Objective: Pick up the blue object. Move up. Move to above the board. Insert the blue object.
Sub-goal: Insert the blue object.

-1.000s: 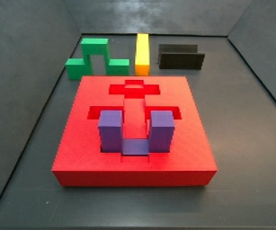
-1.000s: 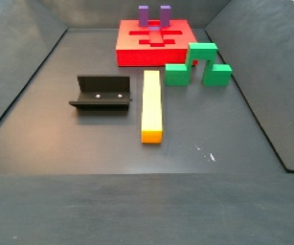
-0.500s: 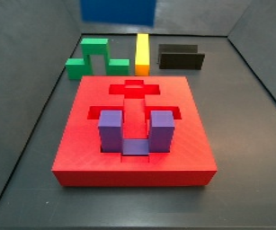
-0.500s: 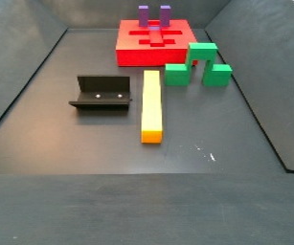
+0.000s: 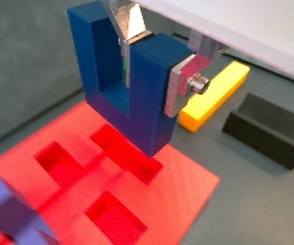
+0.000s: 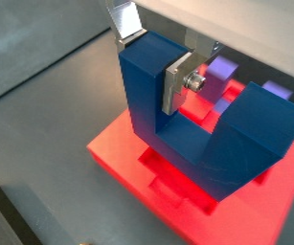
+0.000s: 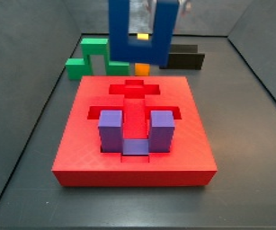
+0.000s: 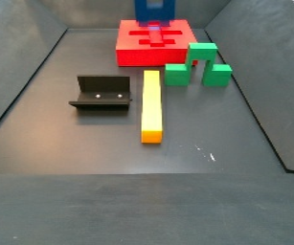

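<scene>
The purple block [image 7: 137, 131] sits in the board [image 7: 80, 153] at its near edge. Beyond it, above the board's far part, the gripper [image 5: 157, 59] pinches the blue object [image 5: 126, 83], prongs up. The green block [image 7: 94, 54] stands at 11 o'clock of the board, behind it.

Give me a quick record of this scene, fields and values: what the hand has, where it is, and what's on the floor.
hand: above the board, shut on the blue object
blue object: U-shaped, prongs up, held clear of the board
board: red, open recesses at the far end
purple block: seated in the board's near recess
green block: on the floor beside the board
yellow bar: lying on the floor
fixture: on the floor beside the yellow bar
</scene>
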